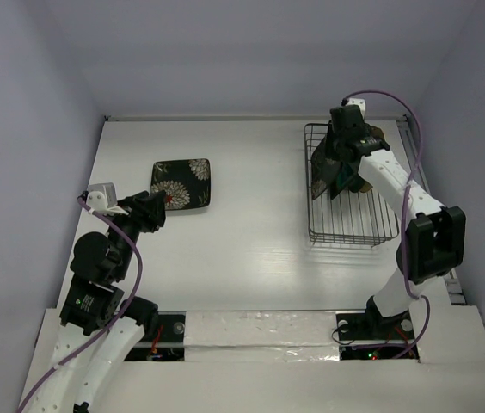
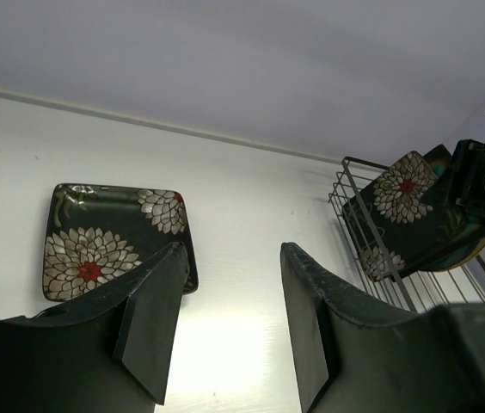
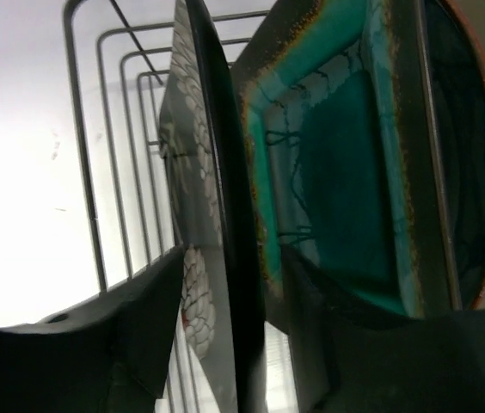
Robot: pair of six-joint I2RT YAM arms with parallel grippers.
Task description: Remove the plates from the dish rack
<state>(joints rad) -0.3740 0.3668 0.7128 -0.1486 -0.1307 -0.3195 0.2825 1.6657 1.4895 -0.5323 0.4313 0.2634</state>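
One black square plate with white-and-red flowers [image 1: 181, 183] lies flat on the table at the left; it also shows in the left wrist view [image 2: 113, 237]. My left gripper [image 1: 158, 208] [image 2: 230, 249] is open and empty just in front of it. The dish rack [image 1: 354, 232] [image 2: 346, 172] stands at the right. In it stand the second black flower plate [image 3: 225, 172] [image 2: 406, 202], the teal square plate [image 3: 337, 155] and the round tan plate [image 3: 475, 172]. My right gripper [image 1: 340, 163] [image 3: 234, 249] is open, with its jaws astride the black plate's upper edge and a gap on both sides.
The rack's near half [image 1: 354, 219] holds no plates. White walls close the table at the back and sides. The right arm's forearm [image 1: 397, 185] reaches over the rack's right side.
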